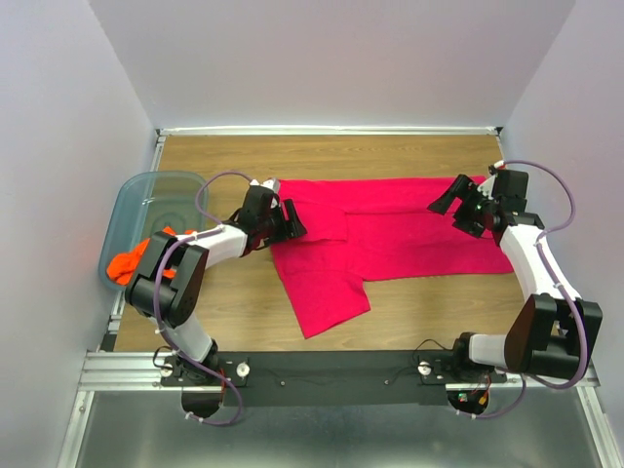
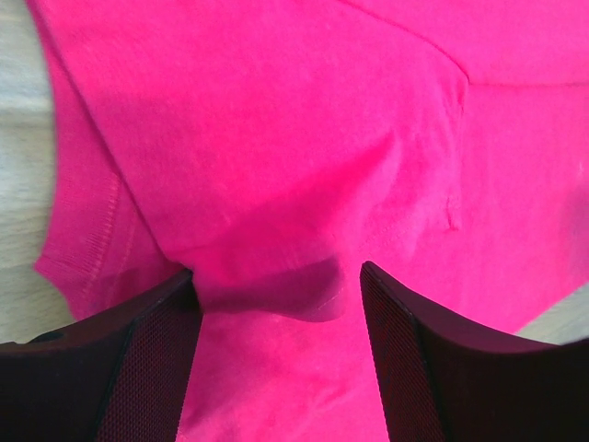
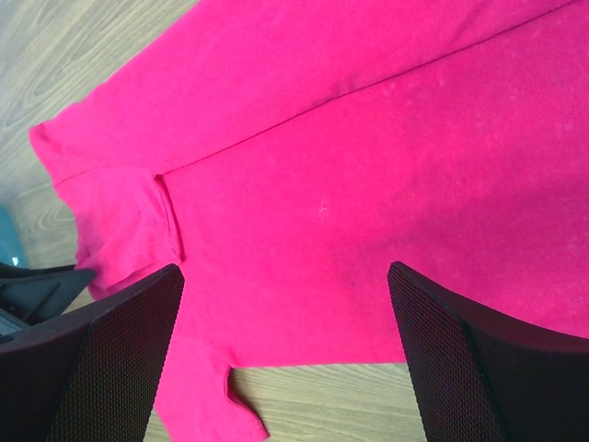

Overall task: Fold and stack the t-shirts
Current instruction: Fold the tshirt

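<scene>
Beneath both open jaws: pink shirt (image 1: pixel 390 229), barely folded, I judge.
My left gripper (image 2: pixel 281 304) and right gripper (image 3: pixel 285 285) hold nothing; the orange shirt (image 1: pixel 125 265) waits in the bin (image 1: pixel 136 200) beyond my left jaws, unstacked.

Left arm (image 1: pixel 185 263) reaches forward and inward, elbow bent; left gripper (image 1: pixel 285 220) sits low, fingers (image 2: pixel 138 368) parted; right arm (image 1: pixel 531 258) folds up along its side; right gripper (image 1: pixel 450 200) points inward, fingers (image 3: pixel 110 359) spread wide.
</scene>
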### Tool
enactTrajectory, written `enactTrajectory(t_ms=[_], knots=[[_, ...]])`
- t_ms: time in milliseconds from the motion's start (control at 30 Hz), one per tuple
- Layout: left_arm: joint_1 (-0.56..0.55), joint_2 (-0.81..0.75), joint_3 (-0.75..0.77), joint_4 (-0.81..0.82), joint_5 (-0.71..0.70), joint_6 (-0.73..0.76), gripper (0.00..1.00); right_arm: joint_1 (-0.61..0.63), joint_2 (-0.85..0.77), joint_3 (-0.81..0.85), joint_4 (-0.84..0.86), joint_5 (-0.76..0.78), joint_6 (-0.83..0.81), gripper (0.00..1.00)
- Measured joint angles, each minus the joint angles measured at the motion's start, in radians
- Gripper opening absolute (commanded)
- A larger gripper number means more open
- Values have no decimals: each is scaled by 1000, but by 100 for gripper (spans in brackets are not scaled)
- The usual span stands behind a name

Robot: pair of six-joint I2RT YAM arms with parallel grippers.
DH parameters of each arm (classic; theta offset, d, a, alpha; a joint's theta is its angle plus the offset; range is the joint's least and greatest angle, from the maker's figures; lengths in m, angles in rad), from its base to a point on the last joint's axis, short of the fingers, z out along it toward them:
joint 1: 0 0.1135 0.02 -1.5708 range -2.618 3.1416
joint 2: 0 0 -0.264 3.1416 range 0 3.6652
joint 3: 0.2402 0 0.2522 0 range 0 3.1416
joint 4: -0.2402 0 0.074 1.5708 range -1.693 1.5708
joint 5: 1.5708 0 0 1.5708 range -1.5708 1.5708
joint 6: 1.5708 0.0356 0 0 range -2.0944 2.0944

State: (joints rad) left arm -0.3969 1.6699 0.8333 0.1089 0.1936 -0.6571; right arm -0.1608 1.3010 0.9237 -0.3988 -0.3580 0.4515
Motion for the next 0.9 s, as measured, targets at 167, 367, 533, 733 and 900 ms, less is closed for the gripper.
enactTrajectory(t_ms=[167,367,533,733,900], knots=[[-3,-9,-2,-29,29,-9,74,0,3,0,0,-3,0,100],[-3,-32,18,-86,44,-3,61,0,7,0,0,-4,0,100],[-3,-32,24,-109,61,-2,50,0,8,0,0,-5,-1,100],[-3,-43,24,-154,68,5,44,0,8,0,0,-6,-7,100],[-2,-66,27,-186,70,26,43,0,8,-5,0,-6,-8,100]])
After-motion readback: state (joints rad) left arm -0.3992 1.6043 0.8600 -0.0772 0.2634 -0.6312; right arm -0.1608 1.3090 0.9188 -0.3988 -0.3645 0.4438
